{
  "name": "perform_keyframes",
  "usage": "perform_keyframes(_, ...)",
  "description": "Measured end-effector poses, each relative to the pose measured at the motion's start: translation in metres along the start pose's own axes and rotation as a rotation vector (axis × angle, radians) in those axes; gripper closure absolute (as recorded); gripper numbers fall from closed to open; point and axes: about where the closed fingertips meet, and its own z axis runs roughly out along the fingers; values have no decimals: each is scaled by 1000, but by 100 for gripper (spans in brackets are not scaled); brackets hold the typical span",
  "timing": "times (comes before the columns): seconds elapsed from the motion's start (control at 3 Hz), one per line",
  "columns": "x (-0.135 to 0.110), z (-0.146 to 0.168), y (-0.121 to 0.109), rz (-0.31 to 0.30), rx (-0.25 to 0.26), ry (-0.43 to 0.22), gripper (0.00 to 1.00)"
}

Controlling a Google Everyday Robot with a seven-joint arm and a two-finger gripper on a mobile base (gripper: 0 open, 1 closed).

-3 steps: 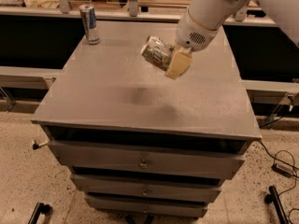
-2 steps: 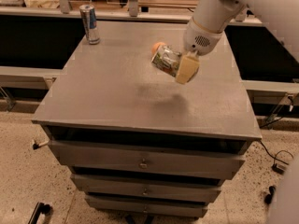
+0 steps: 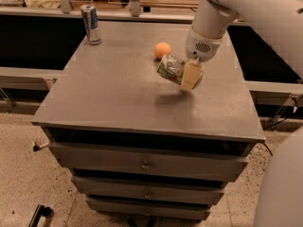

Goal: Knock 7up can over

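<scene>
The 7up can [image 3: 169,69] lies tilted on its side in the air, a little above the grey cabinet top [image 3: 118,93], right of the middle. Its white and green label faces up and left. My gripper [image 3: 188,74] comes down from the upper right on the white arm and is starting to open at the can's right end. One cream finger [image 3: 191,76] covers that end of the can. A shadow lies on the top just below the can.
An orange ball [image 3: 162,50] rests on the top just behind the can. A tall slim silver and blue can [image 3: 91,24] stands upright at the back left corner. The cabinet has drawers in front. Shelves run behind it.
The gripper and the held can have moved right and slightly down. The orange ball, hidden before, now shows behind the can.
</scene>
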Motion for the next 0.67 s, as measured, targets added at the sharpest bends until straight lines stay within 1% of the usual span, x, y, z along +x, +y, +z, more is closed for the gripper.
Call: perform_keyframes(0.67,0,6,-3,-1,13,5,35)
